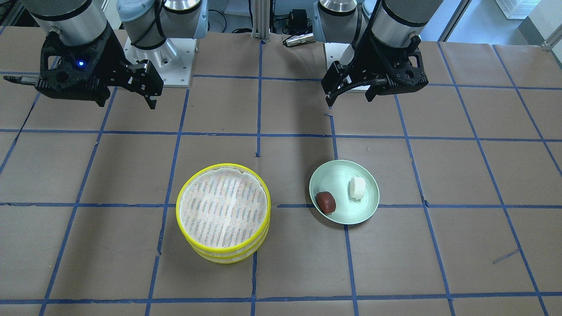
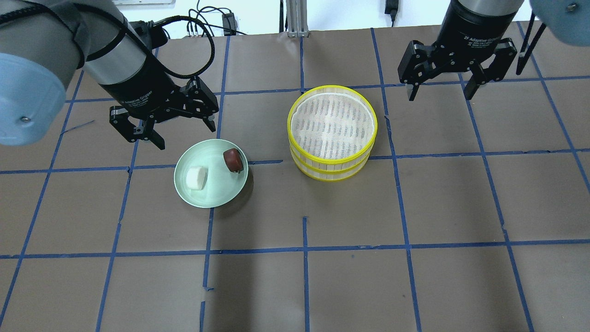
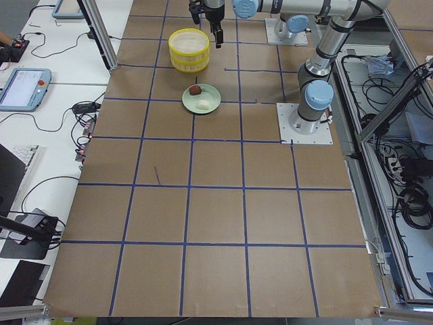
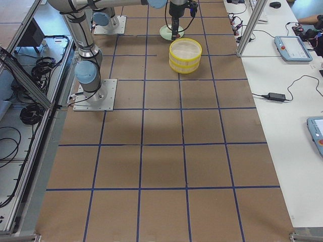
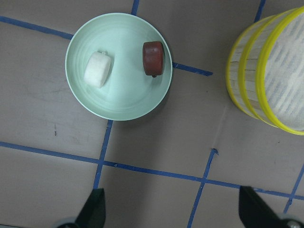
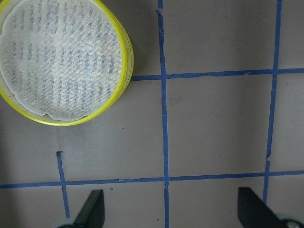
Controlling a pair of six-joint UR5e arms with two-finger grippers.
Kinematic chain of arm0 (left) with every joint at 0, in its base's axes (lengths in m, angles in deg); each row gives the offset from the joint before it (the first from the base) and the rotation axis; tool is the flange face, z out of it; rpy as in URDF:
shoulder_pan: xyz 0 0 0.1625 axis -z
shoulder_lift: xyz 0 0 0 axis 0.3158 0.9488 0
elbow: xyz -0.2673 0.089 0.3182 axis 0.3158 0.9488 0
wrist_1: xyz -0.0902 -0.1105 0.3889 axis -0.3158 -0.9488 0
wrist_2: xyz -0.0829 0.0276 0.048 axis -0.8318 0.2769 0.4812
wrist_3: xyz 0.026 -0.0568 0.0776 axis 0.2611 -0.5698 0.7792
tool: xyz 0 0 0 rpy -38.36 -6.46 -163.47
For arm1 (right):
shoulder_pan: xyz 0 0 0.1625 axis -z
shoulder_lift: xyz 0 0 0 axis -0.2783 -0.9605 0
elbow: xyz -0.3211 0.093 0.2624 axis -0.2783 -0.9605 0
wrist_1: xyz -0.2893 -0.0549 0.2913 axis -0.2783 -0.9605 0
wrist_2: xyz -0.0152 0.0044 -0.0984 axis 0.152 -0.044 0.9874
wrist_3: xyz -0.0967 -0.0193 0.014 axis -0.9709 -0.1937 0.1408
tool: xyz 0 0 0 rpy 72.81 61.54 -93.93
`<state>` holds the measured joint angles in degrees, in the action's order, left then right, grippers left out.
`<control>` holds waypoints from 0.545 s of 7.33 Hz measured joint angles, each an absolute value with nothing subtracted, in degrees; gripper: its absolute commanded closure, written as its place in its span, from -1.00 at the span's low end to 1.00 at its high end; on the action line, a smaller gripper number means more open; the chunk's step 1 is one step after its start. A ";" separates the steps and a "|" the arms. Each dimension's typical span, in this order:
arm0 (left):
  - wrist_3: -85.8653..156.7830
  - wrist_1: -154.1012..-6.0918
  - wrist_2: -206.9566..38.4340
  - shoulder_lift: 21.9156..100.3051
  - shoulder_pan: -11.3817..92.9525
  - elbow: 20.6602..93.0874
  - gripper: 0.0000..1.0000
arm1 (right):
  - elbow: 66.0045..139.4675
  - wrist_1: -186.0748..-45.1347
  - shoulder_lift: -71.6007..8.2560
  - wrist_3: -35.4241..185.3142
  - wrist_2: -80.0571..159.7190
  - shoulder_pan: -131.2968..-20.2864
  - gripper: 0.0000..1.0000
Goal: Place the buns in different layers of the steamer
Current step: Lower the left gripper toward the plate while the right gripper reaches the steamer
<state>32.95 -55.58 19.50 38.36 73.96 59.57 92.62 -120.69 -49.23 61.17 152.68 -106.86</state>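
Note:
The white bun (image 2: 196,177) and the dark reddish-brown bun (image 2: 233,159) lie on a pale green plate (image 2: 216,196). The steamer layers (image 2: 332,87) stand stacked to the plate's right, with yellow rims; the top mesh floor is bare. My left gripper (image 2: 185,137) hangs open and empty above the plate's far edge. My right gripper (image 2: 440,97) hangs open and empty beyond the steamer's right. The left wrist view shows the white bun (image 5: 98,69), the brown bun (image 5: 154,58) and the steamer (image 5: 259,66). The right wrist view shows the steamer (image 6: 124,61).
The brown paper table top (image 2: 304,276) carries a grid of blue tape. The plate (image 1: 338,173) and steamer (image 1: 178,206) sit about half a plate width apart. Arm bases and cables stand at the table's robot side (image 1: 263,26).

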 measured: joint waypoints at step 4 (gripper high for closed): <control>32.95 -55.90 19.64 38.53 73.77 60.58 -1.00 | 93.26 -122.49 -48.31 60.94 152.42 -106.98 -1.00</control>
<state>32.95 -55.90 19.64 38.53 73.77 60.58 93.26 -122.49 -48.31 60.94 152.42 -106.98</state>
